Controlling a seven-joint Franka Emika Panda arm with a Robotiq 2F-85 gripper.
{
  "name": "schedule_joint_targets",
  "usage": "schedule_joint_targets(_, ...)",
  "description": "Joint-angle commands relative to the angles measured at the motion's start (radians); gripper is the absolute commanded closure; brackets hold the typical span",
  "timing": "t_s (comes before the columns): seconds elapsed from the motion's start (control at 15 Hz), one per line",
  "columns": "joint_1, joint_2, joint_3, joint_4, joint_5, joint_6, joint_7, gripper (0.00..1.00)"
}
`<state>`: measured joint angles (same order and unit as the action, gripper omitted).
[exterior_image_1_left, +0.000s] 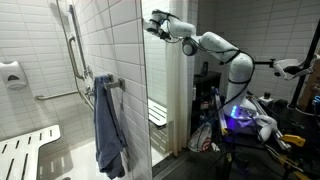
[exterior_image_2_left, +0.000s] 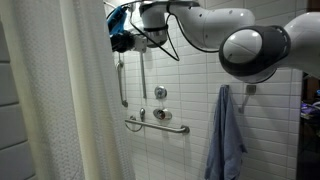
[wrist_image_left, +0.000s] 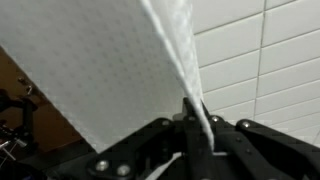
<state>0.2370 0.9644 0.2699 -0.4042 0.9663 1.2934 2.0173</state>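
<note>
Gripper (wrist_image_left: 196, 125): jaws closed, pinching the curtain (wrist_image_left: 100, 70) edge.
Risk: thin fabric may slip free if pulled hard.

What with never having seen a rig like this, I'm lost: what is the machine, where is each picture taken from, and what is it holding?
It is a jointed white robot arm ending in a two-fingered gripper. Two cameras stand in a tiled shower room, outside the robot; the third sits on its wrist, looking past the gripper. The gripper, raised high, is shut on the edge of a white shower curtain. A blue towel hangs nearby, and grab bars are fixed to the wall.
</note>
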Motion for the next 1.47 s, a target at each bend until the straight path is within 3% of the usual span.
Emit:
schedule_joint_targets(0.0,0.005,-0.014,-0.031,0.011,-0.086,0.026,0.039,0.99)
schedule_joint_targets(0.13,0.007,-0.014,-0.031,0.026,-0.119,0.042,0.059,0.99)
schedule_joint_targets(0.2,0.000,-0.049,-0.032,-0.027,-0.138,0.066,0.052,0.99)
schedule_joint_targets(0.27,0.018,-0.007,-0.058,0.057,-0.137,0.054,0.084,0.99)
schedule_joint_targets(1.4,0.016,-0.085,-0.254,0.051,-0.273,0.074,0.260,0.99)
